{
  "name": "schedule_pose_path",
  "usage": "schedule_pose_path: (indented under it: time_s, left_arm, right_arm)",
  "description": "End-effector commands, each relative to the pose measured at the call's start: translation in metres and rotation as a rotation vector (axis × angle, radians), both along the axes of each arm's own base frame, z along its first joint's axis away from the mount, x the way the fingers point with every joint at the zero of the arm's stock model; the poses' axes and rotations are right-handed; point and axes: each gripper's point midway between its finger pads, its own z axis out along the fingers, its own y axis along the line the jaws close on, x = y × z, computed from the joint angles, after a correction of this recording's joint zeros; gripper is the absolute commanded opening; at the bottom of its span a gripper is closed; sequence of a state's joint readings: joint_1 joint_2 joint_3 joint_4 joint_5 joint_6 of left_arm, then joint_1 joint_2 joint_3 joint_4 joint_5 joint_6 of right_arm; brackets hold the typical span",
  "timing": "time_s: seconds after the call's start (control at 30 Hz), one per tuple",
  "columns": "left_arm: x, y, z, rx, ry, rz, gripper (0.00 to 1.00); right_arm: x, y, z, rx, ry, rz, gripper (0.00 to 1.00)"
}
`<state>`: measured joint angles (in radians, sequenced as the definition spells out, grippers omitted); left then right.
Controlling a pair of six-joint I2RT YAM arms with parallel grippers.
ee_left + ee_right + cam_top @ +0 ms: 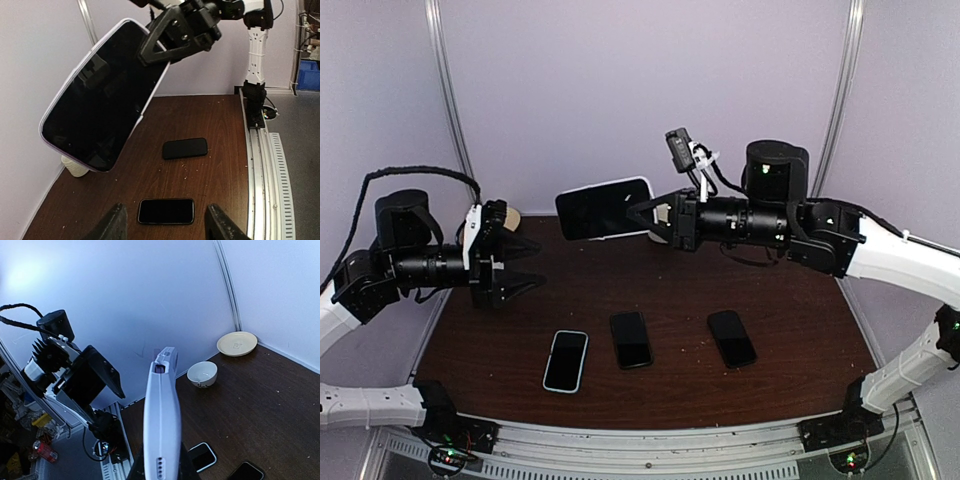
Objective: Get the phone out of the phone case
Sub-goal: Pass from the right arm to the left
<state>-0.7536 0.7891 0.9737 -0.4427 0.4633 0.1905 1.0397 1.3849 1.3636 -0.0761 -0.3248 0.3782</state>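
Note:
The phone in its white case [605,208] is held in the air over the back middle of the table, screen facing the top camera. My right gripper [655,215] is shut on its right end. In the right wrist view I see the case's white edge [161,410] standing up between my fingers [160,472]. In the left wrist view the dark screen [102,95] fills the upper left, with the right gripper [160,45] clamped on its top. My left gripper [538,264] is open and empty, left of the phone and lower, apart from it [165,210].
Three phones lie on the brown table: one in a light blue case [566,360], two black ones [631,339] [731,338]. A white bowl [202,373] sits at the back middle and a plate [237,343] in the back left corner. A metal rail [265,165] runs along the near edge.

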Motion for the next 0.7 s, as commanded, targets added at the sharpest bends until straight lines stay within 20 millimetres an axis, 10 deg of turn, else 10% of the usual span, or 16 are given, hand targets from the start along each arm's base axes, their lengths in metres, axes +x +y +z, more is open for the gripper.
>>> schedule_pose_path:
  time_s: [0.0, 0.67]
  left_arm:
    - [-0.028, -0.003, -0.003, 0.013, -0.109, -0.179, 0.56]
    - [-0.047, -0.013, -0.041, -0.005, -0.187, -0.349, 0.49]
  right_arm:
    - [-0.014, -0.021, 0.032, 0.049, -0.278, 0.025, 0.00]
    - [-0.062, -0.020, -0.032, -0.088, -0.787, 0.316, 0.00]
